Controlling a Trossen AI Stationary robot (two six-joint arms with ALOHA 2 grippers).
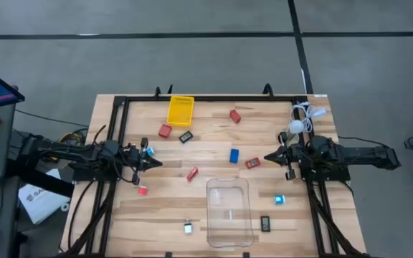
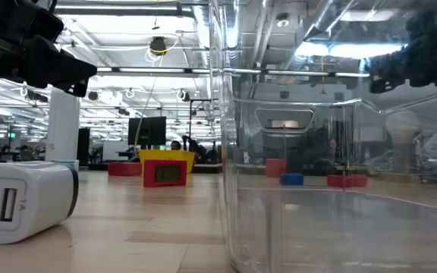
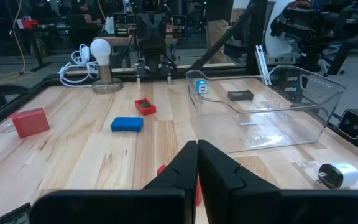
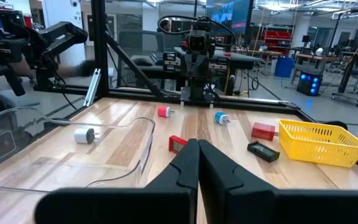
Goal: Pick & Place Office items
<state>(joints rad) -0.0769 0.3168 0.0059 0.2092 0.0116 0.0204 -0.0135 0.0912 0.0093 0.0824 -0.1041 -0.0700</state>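
Both arms are hovering over the wooden counter [image 1: 156, 215], facing each other across the clear plastic bin [image 1: 228, 213], which is my landmark here. The left hand [image 1: 151, 163] is hanging up and to the left of the bin with its two dark fingers [image 3: 185, 168] pressed together on nothing. The right hand [image 1: 271, 157] is sitting up and to the right of the bin, fingers [image 4: 188, 165] likewise closed and empty.

The office items are lying scattered around the bin. A small blue rectangular block [image 1: 234, 155] is resting just beyond the bin's far end, its long axis running along the bin's length. Beside it, a red piece with a dark face [image 1: 252, 163] is lying tilted, its long axis slanting toward the right hand. A slim red block [image 1: 192, 173] off the bin's far left corner is pointing diagonally. A black rectangle with a pale label [image 1: 265, 223] is lying just right of the bin, lengthwise parallel to it. A white-and-cyan bit [image 1: 279, 199] is sitting further right. A white charger-like cube [image 1: 188, 227] is resting left of the bin's near end. Well beyond the bin, a yellow mesh tray [image 1: 180, 110] is standing near the far edge.
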